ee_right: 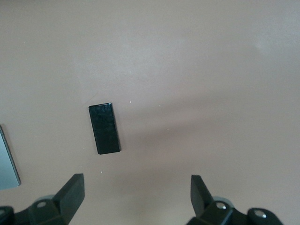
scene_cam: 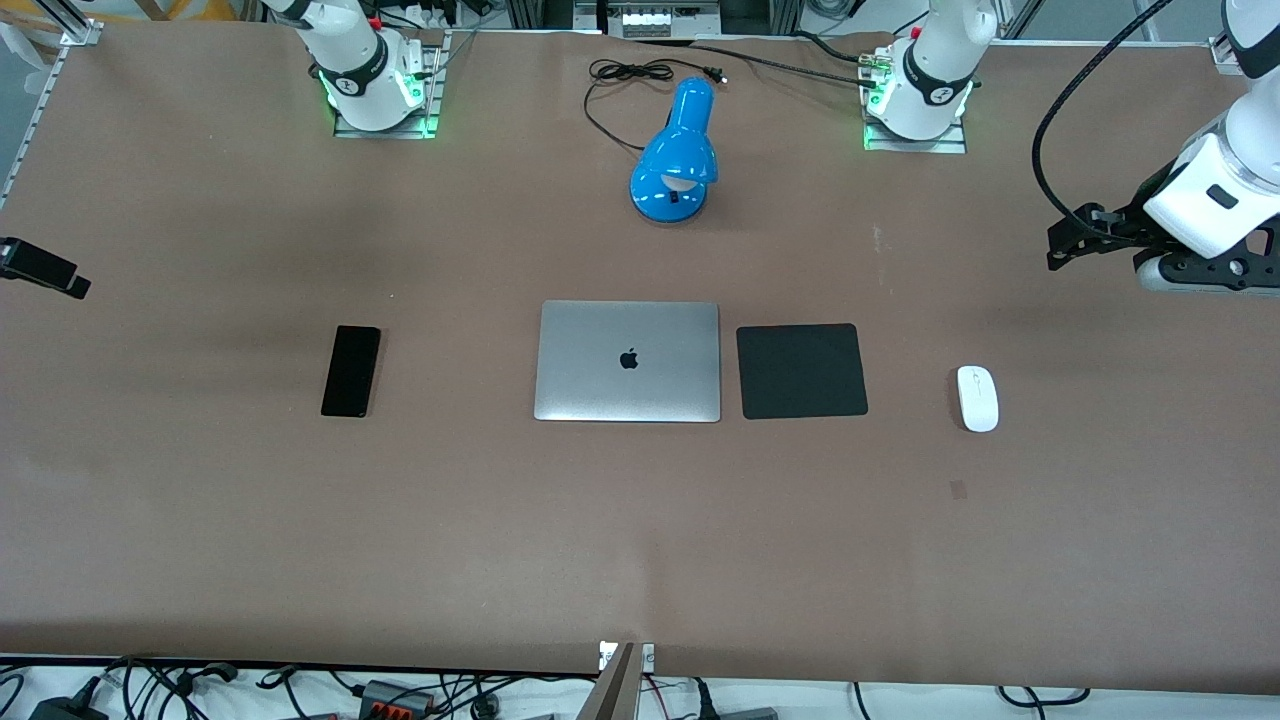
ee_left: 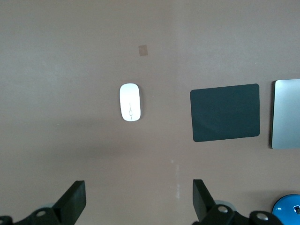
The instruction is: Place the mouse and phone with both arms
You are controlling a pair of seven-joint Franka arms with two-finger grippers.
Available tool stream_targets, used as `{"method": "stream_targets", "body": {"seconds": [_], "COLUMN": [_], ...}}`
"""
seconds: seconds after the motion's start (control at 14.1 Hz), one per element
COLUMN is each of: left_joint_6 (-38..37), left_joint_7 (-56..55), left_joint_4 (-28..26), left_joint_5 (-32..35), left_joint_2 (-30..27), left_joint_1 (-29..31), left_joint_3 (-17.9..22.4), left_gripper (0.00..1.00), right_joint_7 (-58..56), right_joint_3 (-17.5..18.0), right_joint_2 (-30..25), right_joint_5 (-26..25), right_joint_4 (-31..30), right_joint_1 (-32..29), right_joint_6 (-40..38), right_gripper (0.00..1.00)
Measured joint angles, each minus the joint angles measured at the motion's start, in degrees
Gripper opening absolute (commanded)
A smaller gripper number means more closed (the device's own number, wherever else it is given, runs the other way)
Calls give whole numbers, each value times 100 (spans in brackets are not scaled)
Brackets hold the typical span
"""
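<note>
Mouse (scene_cam: 977,397) and phone (scene_cam: 351,370) lie untouched; both claws (ee_left: 138,201) (ee_right: 136,197) hover spread wide, empty.

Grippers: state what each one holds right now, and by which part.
Nothing is held. Left gripper and right gripper are open in the air; mouse and phone lie untouched.

White mouse (scene_cam: 977,397) and black phone (scene_cam: 351,370) lie flat on the table, well apart.

Even overhead light, soft shadows, sharp focus
</note>
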Motion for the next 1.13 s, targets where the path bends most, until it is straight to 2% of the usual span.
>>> {"method": "stream_targets", "body": {"seconds": [0.71,0.99,1.13], "left_joint_6": [-19,-21,-24], "left_joint_7": [-25,-30,-30], "left_joint_4": [0,3,25], "left_joint_5": [0,-2,-2], "left_joint_2": [25,208,429], "left_joint_1": [-13,-11,12], "left_joint_3": [-31,-32,-13], "left_gripper": [100,100,100], "right_joint_7": [-40,-35,2], "right_joint_3": [36,97,105], "right_joint_2": [69,525,963], "right_joint_5": [11,190,379], "right_joint_4": [-13,-100,-178], "right_joint_1": [27,429,598], "right_joint_6": [-116,-124,221], "right_gripper": [100,100,100]}}
